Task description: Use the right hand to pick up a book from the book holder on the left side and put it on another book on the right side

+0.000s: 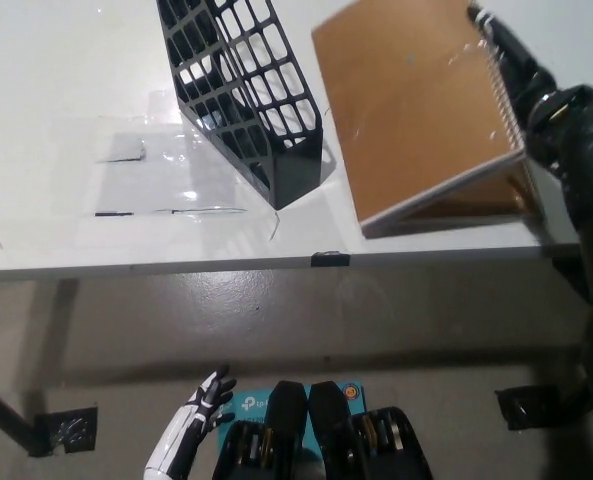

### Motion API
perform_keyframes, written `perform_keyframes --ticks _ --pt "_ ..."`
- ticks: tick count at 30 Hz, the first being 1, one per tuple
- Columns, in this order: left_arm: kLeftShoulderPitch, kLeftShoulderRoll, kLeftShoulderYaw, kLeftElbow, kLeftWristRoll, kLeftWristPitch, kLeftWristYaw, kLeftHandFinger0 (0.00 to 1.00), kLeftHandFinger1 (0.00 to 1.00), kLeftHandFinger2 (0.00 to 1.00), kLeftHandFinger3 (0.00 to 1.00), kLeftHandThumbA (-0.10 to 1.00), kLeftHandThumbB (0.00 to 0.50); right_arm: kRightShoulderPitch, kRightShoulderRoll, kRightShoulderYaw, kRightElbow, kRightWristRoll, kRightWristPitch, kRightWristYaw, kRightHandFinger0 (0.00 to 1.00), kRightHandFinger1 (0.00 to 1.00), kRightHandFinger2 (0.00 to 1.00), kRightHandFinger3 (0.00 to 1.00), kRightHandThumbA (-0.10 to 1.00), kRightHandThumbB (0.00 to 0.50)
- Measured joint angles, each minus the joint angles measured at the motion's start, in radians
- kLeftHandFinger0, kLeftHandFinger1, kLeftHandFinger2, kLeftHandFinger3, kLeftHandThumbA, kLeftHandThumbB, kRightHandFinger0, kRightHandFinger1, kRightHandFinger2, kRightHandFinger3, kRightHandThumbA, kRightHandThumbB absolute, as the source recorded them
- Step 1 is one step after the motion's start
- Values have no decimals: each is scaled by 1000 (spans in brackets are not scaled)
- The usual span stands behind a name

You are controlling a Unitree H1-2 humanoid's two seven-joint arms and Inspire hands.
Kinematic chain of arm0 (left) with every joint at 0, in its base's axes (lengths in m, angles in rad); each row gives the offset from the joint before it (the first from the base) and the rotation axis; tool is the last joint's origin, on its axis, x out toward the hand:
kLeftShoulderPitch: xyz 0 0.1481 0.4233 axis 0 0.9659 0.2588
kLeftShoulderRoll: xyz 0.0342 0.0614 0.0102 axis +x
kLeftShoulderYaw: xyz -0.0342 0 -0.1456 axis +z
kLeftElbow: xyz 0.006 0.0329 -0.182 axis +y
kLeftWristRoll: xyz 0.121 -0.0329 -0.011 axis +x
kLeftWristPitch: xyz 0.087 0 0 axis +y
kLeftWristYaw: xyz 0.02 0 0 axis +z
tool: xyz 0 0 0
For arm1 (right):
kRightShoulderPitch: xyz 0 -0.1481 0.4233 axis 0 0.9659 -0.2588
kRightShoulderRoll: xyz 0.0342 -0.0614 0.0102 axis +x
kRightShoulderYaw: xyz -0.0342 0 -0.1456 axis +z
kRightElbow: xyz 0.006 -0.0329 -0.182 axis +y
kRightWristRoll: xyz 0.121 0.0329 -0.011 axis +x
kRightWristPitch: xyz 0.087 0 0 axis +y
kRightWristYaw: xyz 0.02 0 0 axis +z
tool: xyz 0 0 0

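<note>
White plastic is seen first at the lower left, where the left robot hand (pixel 198 405) is hanging below the table (pixel 66 140) edge, idle, its fingers apart and nothing being held. Further right, on the pale table, the black mesh book holder (pixel 244 95) is standing tilted, and no book can be made out inside it. Right of the holder, a brown spiral-bound book (pixel 416 105) is being carried above the table at a slant, its lower edge dipping toward the front. Beneath it, only a sliver of the second book (pixel 521 195) is being left visible, lying flat near the table's right front corner. At the far right, the black right robot hand (pixel 516 70) is closed on the carried book along its spiral edge.

The step in hand is judged to be the lowering of the carried book onto the lying one. For this to be done well, the book should be levelled before release, its spiral side lined up with that of the book below, and the fingers opened only once the cover is resting, so that a slide off the table edge is avoided.
</note>
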Motion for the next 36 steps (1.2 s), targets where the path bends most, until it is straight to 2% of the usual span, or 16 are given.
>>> perform_keyframes --ticks 3,5,7,8,10,12,13,15,23,28,31,32,33,34,35,36 --pt "1 0 0 -2 1 1 0 935 1000 1000 1000 1000 69 -8 -5 -1 68 -22 -26 11 0 106 677 1000 -100 60" --pt "1 0 1 -3 0 2 0 942 1000 1000 1000 1000 75 -11 -10 -1 94 -34 -41 18 0 111 690 1000 -100 102" --pt "1 -1 2 -3 0 2 0 943 1000 1000 1000 1000 81 -16 -17 -2 115 -42 -55 22 0 91 668 1000 -100 102" --pt "1 0 2 -3 0 2 0 939 1000 1000 1000 1000 72 -17 -21 -2 122 -49 -66 22 0 67 666 1000 -100 80" --pt "1 0 3 -3 0 1 0 930 995 995 1000 1000 68 -20 -31 -4 132 -60 -82 23 0 58 667 1000 -100 79" --pt "1 0 3 -2 0 1 0 917 986 986 1000 1000 64 -26 -43 -14 145 -68 -93 22 0 2 638 1000 -100 69" --pt "1 0 3 -2 0 0 0 915 984 985 1000 1000 66 -29 -48 -17 150 -71 -95 22 0 0 636 1000 -100 82" --pt "1 -1 4 -2 0 0 0 914 982 986 1000 1000 74 -36 -57 -26 158 -74 -99 22 0 0 632 1000 -100 67" --pt "4 -2 4 0 0 0 0 908 976 980 1000 1000 74 -57 -82 -51 162 -90 -118 21 0 0 614 1000 -100 73" --pt "13 -4 4 0 1 1 0 907 973 973 1000 1000 82 -57 -82 -54 162 -105 -118 21 0 28 657 1000 -100 90" --pt "17 -7 4 0 1 1 0 896 957 960 1000 1000 81 -57 -81 -53 162 -116 -118 21 0 53 701 1000 -100 79" --pt "17 -8 4 0 1 1 0 896 956 959 1000 1000 79 -57 -81 -51 162 -119 -118 22 0 81 723 1000 -100 82" --pt "17 -9 4 0 1 1 0 893 952 955 1000 1000 71 -57 -81 -47 162 -124 -119 24 0 135 764 1000 -100 109" --pt "17 -10 4 0 1 1 0 887 944 947 1000 1000 69 -57 -81 -32 162 -137 -122 25 0 177 774 1000 -100 160" --pt "17 -10 3 0 1 1 0 884 942 945 1000 1000 70 -57 -81 -18 162 -148 -124 24 127 375 950 1000 -100 270" --pt "17 -11 4 0 1 1 0 883 941 944 1000 1000 73 -57 -80 5 162 -164 -130 24 592 941 1000 966 45 289"
